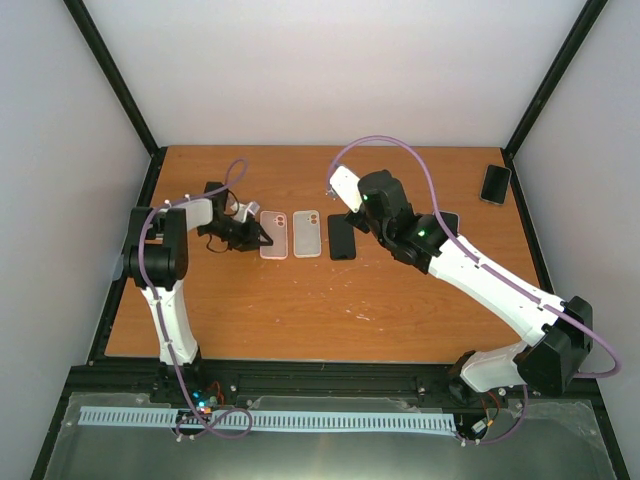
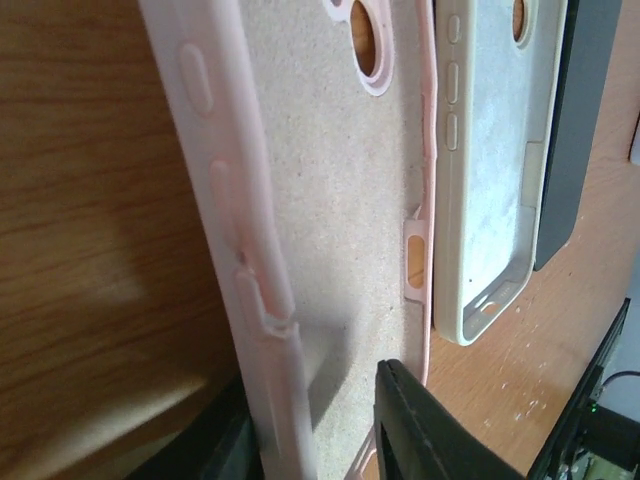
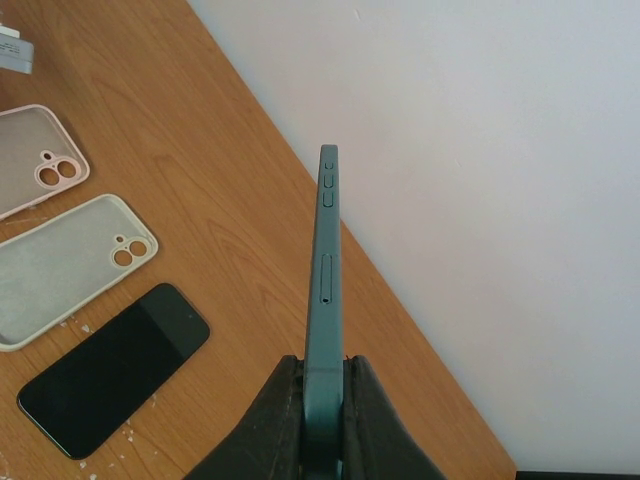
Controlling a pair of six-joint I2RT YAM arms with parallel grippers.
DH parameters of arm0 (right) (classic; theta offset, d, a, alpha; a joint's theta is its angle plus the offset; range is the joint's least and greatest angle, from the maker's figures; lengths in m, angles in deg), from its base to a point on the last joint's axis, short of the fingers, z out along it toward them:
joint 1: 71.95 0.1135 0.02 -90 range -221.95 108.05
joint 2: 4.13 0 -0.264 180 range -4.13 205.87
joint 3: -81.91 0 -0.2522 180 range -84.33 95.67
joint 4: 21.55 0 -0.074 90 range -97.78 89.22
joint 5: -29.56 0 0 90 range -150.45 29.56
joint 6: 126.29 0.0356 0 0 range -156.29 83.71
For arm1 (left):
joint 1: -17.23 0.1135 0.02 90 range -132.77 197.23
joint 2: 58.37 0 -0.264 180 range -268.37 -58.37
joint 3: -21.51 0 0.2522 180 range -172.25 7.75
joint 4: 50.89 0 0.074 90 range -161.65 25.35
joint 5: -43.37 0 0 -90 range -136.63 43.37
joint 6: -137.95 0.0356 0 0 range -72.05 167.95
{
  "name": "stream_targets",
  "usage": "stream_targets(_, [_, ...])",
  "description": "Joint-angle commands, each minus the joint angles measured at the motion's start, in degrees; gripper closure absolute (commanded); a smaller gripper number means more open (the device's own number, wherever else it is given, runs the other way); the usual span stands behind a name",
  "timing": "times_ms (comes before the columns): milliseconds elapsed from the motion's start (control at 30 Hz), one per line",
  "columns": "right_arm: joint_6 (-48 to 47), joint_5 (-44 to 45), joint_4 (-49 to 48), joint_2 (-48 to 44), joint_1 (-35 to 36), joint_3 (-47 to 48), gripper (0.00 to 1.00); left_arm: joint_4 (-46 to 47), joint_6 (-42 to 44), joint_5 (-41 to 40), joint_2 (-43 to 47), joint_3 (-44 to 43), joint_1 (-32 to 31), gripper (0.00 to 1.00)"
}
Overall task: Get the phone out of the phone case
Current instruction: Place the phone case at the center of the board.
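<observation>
Dark green phone stands edge-on at centre frame in the right wrist view. Its lower end is pinched between the right fingers, which are clamped on it, held above the brown wooden surface. Cannot tell if a case is on it. At the left of that frame, lying in a row with none touching: pale pink phone case, cream phone case, flat black phone. Both cases lie open side up. Left fingers are spread apart, straddling the pink case's side wall, one outside, one inside, with a gap beside the inner one.
</observation>
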Motion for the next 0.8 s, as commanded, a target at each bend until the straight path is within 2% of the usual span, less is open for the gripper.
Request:
stream_targets(0, [0.88, 0.46, -2.42, -2.18, -0.37, 0.27, 0.97, -1.03, -0.28, -7.72, -1.37, -0.73, 0.2, 0.67])
stream_targets(233, [0.08, 0.94, -2.94, -2.5, -0.37, 0.31, 0.97, -1.13, -3.5, -13.0, 0.81, -0.88, 0.2, 0.47])
stream_targets(500, [-1.57, 1.52, -4.53, -3.07, -0.37, -0.3, 0.97, -1.42, -5.51, -19.21, 3.72, -2.18, 0.28, 0.33])
stream_targets(767, [-6.03, 2.03, -8.37, -3.25, -0.37, -0.98, 0.97, 3.05, -8.47, -12.02, 12.8, -5.21, 0.29, 0.2])
